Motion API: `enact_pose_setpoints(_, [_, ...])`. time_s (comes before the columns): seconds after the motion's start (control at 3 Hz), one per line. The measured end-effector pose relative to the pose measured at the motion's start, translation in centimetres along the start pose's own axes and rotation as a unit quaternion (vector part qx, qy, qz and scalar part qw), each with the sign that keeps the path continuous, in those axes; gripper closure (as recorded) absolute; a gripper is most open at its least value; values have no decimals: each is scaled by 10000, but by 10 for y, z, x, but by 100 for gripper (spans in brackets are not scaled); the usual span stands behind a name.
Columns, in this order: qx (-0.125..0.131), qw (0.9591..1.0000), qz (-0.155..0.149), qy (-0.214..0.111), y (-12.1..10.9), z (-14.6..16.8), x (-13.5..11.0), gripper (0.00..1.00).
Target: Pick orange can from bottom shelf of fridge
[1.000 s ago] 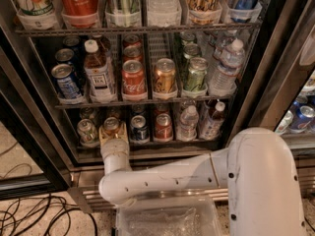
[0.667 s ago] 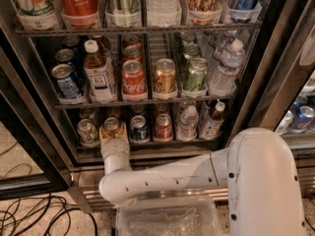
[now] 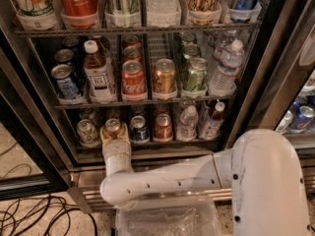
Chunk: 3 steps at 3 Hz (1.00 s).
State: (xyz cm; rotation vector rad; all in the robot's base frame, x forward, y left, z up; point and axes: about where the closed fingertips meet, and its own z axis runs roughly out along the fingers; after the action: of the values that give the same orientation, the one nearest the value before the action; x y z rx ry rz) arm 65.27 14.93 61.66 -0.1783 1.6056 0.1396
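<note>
Arm [image 3: 162, 178] nearest me, white, running left across the low foreground, then bending up into the fridge [image 3: 275, 58]. My tool [image 3: 114, 131] sits at the front of the bottom shelf [image 3: 147, 144], its yellowish fingers [image 3: 105, 135] closed against both sides of the orange can [image 3: 113, 125], which stands upright between them. Just left of the tool is a silvery can [image 3: 86, 131]; just right, a blue can [image 3: 139, 128], then a red can [image 3: 163, 126]. Above and beyond, the middle rack [image 3: 147, 101] holds more drinks.

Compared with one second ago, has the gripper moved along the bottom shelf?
No. The gripper stays at the orange can, at the same place along the front rail of the bottom shelf.
</note>
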Motion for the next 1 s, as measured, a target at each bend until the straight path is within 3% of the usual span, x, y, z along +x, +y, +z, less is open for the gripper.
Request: enact_pose_setpoints(1.0, [-32, 9999, -7, -126, 0, -13, -16, 100])
